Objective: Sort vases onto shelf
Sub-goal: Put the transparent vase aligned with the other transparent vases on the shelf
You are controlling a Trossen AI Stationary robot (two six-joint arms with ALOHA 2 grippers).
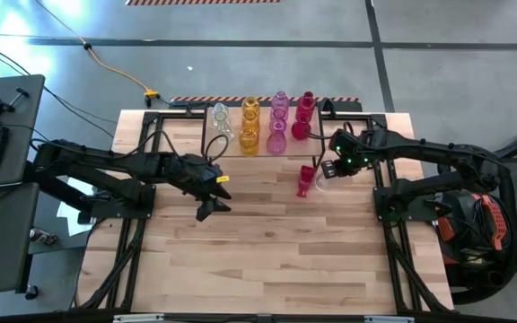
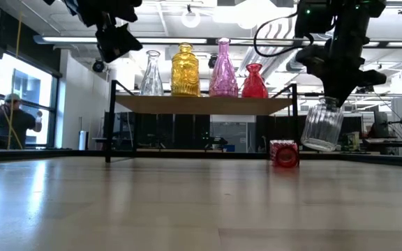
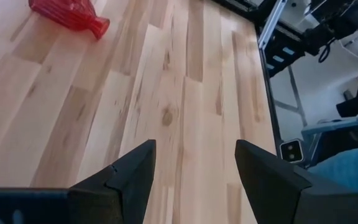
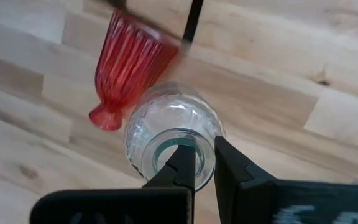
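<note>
A: What do we see the right claw [image 2: 324, 102] doing?

B: We see it pinched tight on the rim of a clear vase [image 2: 322, 125]. 1 finger is inside the mouth and 1 is outside. The vase hangs tilted in the air, off the tabletop [image 1: 267, 242].

A: Where is that?

B: Near the far right part of the tabletop, just in front of the shelf [image 2: 201, 104].

A: And what lies under it?

B: A red vase [image 1: 306, 179] lies on its side on the tabletop, just beside the clear one.

A: What about the left claw [image 1: 214, 199]?

B: We see its 2 fingers [image 3: 129, 177] spread apart, with nothing between them. It hangs in the air over the left middle of the tabletop, well apart from the red vase.

A: What is on the shelf?

B: The shelf stands at the far edge of the tabletop. From the low view we count 4 vases in front: a clear one [image 2: 151, 73], an amber-yellow one [image 2: 185, 70], a pink one [image 2: 223, 68] and a red one [image 2: 254, 81]. From above we see more behind them, each in a line of its own colour.
</note>
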